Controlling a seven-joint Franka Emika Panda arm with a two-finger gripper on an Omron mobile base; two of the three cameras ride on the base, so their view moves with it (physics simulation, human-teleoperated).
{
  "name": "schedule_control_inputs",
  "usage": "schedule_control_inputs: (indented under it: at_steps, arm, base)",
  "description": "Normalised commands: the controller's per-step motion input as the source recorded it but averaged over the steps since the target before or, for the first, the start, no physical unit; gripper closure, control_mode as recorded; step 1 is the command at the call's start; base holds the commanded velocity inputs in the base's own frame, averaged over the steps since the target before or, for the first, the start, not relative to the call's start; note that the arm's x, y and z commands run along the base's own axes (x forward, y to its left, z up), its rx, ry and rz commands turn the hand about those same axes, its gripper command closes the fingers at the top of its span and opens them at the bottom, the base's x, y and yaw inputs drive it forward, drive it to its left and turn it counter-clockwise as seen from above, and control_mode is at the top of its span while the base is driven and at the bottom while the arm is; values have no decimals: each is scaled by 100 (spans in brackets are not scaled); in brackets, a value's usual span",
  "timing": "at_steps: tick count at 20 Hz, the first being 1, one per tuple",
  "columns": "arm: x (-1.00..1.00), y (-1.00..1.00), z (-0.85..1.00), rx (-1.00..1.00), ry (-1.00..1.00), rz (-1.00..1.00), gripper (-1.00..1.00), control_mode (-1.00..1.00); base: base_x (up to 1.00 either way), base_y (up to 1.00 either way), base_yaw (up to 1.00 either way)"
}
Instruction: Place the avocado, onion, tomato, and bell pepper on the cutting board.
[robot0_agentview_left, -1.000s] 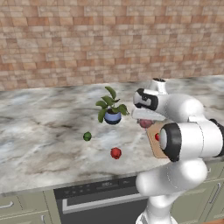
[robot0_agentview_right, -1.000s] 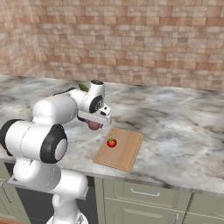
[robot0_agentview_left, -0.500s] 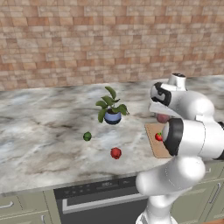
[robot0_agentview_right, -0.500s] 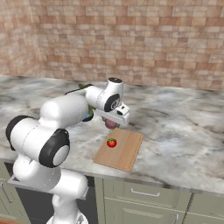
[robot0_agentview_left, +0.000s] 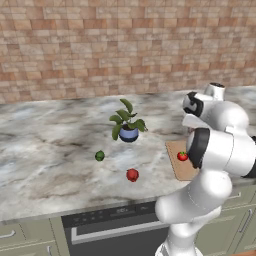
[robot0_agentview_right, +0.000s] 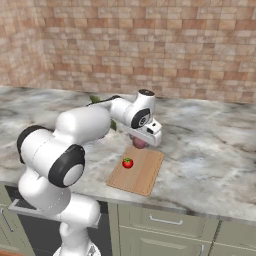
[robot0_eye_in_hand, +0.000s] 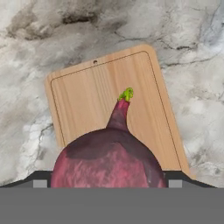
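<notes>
Counter: grey marbled stone counter (robot0_agentview_left: 45, 150).
Board: light tan wooden cutting board (robot0_agentview_right: 145, 175) lying flat on it.
Claw: two-finger gripper (robot0_agentview_right: 141, 141) over the board's far end, jaws wide around the purplish-pink round onion (robot0_eye_in_hand: 109, 159).
Tomato: bright red green-capped tomato (robot0_agentview_right: 127, 162) on the board.
Pepper: deep red bell pepper (robot0_agentview_left: 132, 174) on the counter.
Avocado: dark green avocado (robot0_agentview_left: 99, 155) near the pepper.
</notes>
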Motion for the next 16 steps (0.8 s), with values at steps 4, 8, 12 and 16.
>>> schedule_control_inputs:
  at_steps: [4,8,12,16]
  arm:
    - [0,-31,-26,0,3,-4,100,-100]
    - [0,-36,-29,0,4,-4,100,-100]
    - [0,-37,-30,0,5,-2,100,-100]
    - [0,-8,-26,0,2,0,100,-100]
  base:
    - [0,0,0]
    - [0,0,0]
    - [0,0,0]
    - [0,0,0]
